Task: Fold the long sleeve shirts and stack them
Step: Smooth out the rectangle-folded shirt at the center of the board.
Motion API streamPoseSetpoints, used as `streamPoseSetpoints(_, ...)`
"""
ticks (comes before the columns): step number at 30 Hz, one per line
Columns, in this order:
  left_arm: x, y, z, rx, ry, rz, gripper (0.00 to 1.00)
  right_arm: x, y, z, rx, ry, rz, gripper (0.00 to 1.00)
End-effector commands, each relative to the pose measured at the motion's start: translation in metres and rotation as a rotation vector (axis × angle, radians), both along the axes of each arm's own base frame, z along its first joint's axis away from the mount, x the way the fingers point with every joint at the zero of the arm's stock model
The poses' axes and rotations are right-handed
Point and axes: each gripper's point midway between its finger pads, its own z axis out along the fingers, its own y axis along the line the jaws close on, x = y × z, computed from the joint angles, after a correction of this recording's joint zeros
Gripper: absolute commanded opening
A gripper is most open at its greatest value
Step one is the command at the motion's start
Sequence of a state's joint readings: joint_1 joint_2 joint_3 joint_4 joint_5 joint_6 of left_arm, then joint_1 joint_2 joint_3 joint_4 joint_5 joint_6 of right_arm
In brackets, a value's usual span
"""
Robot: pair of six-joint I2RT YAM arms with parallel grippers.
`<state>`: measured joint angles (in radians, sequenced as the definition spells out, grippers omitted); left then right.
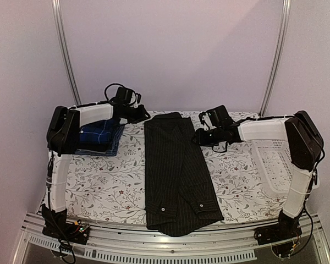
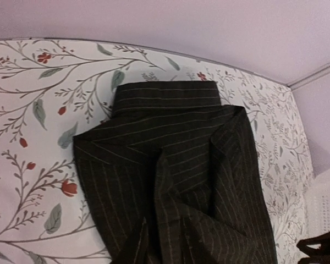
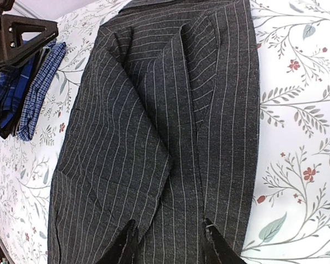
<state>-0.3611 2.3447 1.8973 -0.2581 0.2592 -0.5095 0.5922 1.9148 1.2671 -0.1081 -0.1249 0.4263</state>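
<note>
Black pinstripe shirt [image 1: 176, 170] lies mid-table on the floral cloth [image 1: 110, 181], folded lengthwise into a narrow strip w/ both side panels turned in over the centre. Its long axis runs far-to-near, slanting a bit so the near end sits further right. The far end, which looks like the collar band, points at the back wall. The near end shows two buttoned cuffs and laps just past the cloth's near edge. My right gripper [image 3: 170, 245] is over the strip's right half toward the far end, jaws apart, cloth lying flat below and btwn the fingertips, nothing pinched. In the top view it sits just at the shirt's right edge. Left gripper [image 1: 136, 114] is at the far left corner of the strip, just beside the collar end. Its fingers barely show in the wrist cam, so I can't tell if it's released or clenched. Plaid stack [image 1: 102, 137] of folded shirts sits left of the strip, apart from it, under the left arm. White basket [image 1: 272, 159] is at the right edge, well apart from the shirt.
</note>
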Motion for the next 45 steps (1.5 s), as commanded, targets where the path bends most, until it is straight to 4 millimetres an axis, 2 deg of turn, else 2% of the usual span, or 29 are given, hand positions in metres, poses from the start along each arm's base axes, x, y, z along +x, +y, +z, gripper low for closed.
streamPoseSetpoints(1, -0.037, -0.066, 0.016, -0.156, 0.001, -0.131, 0.18, -0.010, -0.012, 0.007, 0.035, 0.000, 0.002, 0.34)
streamPoseSetpoints(3, -0.046, -0.085, 0.006, -0.205, 0.037, -0.166, 0.15, -0.017, -0.014, 0.012, 0.056, -0.006, 0.007, 0.34)
streamPoseSetpoints(5, -0.049, -0.100, 0.000, -0.247, 0.065, -0.189, 0.13, -0.028, -0.017, 0.009, 0.068, 0.008, 0.011, 0.34)
streamPoseSetpoints(8, -0.045, -0.113, -0.015, -0.282, 0.099, -0.182, 0.13, -0.037, -0.024, 0.011, 0.078, 0.009, 0.002, 0.34)
streamPoseSetpoints(16, -0.014, -0.103, -0.070, -0.313, 0.200, -0.121, 0.11, -0.058, -0.034, 0.012, 0.102, 0.027, 0.007, 0.34)
streamPoseSetpoints(19, -0.003, -0.103, -0.080, -0.290, 0.218, -0.109, 0.12, -0.064, -0.035, 0.014, 0.113, 0.035, 0.011, 0.34)
streamPoseSetpoints(23, 0.005, -0.101, -0.075, -0.249, 0.191, -0.090, 0.15, -0.069, -0.038, 0.015, 0.112, 0.035, 0.008, 0.35)
streamPoseSetpoints(25, 0.004, -0.102, -0.063, -0.224, 0.164, -0.098, 0.17, -0.070, -0.040, 0.017, 0.111, 0.032, 0.007, 0.35)
streamPoseSetpoints(28, -0.002, -0.109, -0.037, -0.180, 0.098, -0.136, 0.20, -0.070, -0.041, 0.020, 0.106, 0.024, 0.006, 0.35)
streamPoseSetpoints(32, -0.018, -0.124, 0.007, -0.156, -0.002, -0.189, 0.22, -0.070, -0.043, 0.023, 0.098, 0.013, 0.002, 0.36)
streamPoseSetpoints(35, -0.029, -0.134, 0.028, -0.133, -0.064, -0.211, 0.27, -0.072, -0.045, 0.023, 0.096, 0.012, 0.001, 0.36)
streamPoseSetpoints(38, -0.039, -0.142, 0.031, -0.119, -0.081, -0.228, 0.30, -0.073, -0.046, 0.022, 0.094, 0.014, -0.002, 0.36)
streamPoseSetpoints(45, -0.081, -0.173, 0.000, -0.140, 0.030, -0.290, 0.25, -0.079, -0.053, 0.022, 0.090, 0.008, -0.011, 0.37)
